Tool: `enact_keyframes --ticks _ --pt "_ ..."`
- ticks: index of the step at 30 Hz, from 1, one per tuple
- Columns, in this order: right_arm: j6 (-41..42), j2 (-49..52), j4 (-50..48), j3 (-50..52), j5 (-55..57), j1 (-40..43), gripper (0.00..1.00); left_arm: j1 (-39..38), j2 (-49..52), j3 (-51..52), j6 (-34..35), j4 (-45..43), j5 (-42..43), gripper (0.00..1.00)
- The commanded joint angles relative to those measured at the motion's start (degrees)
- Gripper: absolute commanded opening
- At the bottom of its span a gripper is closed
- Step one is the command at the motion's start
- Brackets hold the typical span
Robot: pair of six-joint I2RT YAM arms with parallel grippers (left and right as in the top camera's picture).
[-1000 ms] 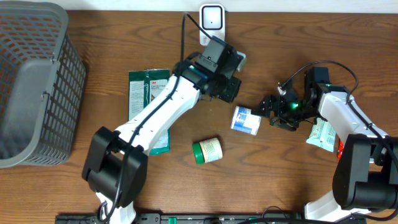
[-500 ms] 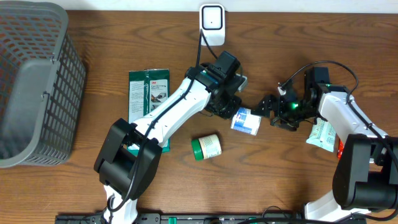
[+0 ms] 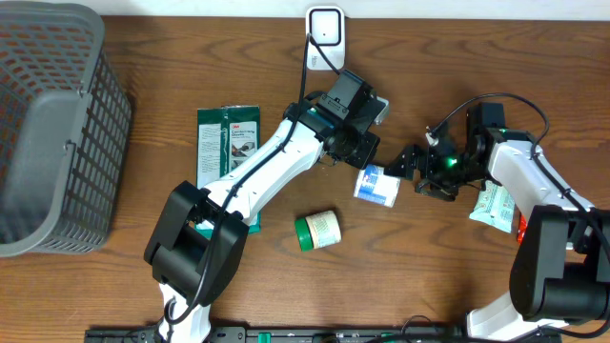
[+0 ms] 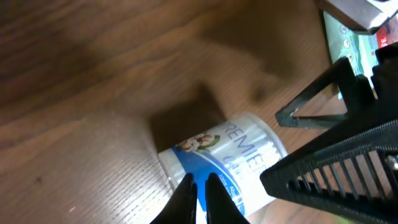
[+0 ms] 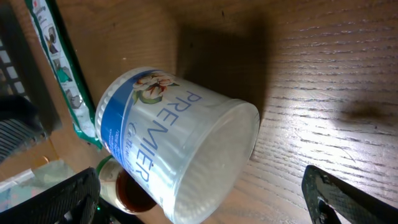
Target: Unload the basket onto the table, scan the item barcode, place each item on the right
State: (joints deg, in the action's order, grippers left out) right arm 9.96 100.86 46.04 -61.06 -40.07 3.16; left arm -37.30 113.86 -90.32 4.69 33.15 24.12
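At your right pincer (image 3: 412, 174), now fully wide, nothing is gripped; the white-and-blue plastic tub (image 3: 376, 185) lies on its side on the brown wooden counter (image 3: 429, 286). Your shut left pincer (image 4: 199, 193) has swung over it, so the scan is still pending.

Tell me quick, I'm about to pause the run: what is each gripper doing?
Left gripper: closed, nothing between its fingers.
Right gripper: open, holding nothing; the Premier tub lies free on the table in front of it.
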Motion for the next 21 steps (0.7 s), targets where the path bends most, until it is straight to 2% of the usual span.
enact_keyframes --ticks 1,6,15,21 --pt "-0.9 0.4 0.1 0.1 -0.3 0.2 0.99 -0.1 2.3 0.4 0.3 0.2 0.7 0.07" --pt "-0.8 0.4 0.1 0.1 -0.3 0.2 0.99 -0.2 4.5 0.5 0.3 0.8 0.8 0.07" --pt "-0.9 0.4 1.1 0.1 -0.3 0.2 0.99 -0.2 4.2 0.5 -0.6 16.8 1.0 0.07" --pt "-0.9 0.4 1.8 0.1 -0.3 0.2 0.99 -0.2 3.3 0.5 -1.6 18.8 1.0 0.08"
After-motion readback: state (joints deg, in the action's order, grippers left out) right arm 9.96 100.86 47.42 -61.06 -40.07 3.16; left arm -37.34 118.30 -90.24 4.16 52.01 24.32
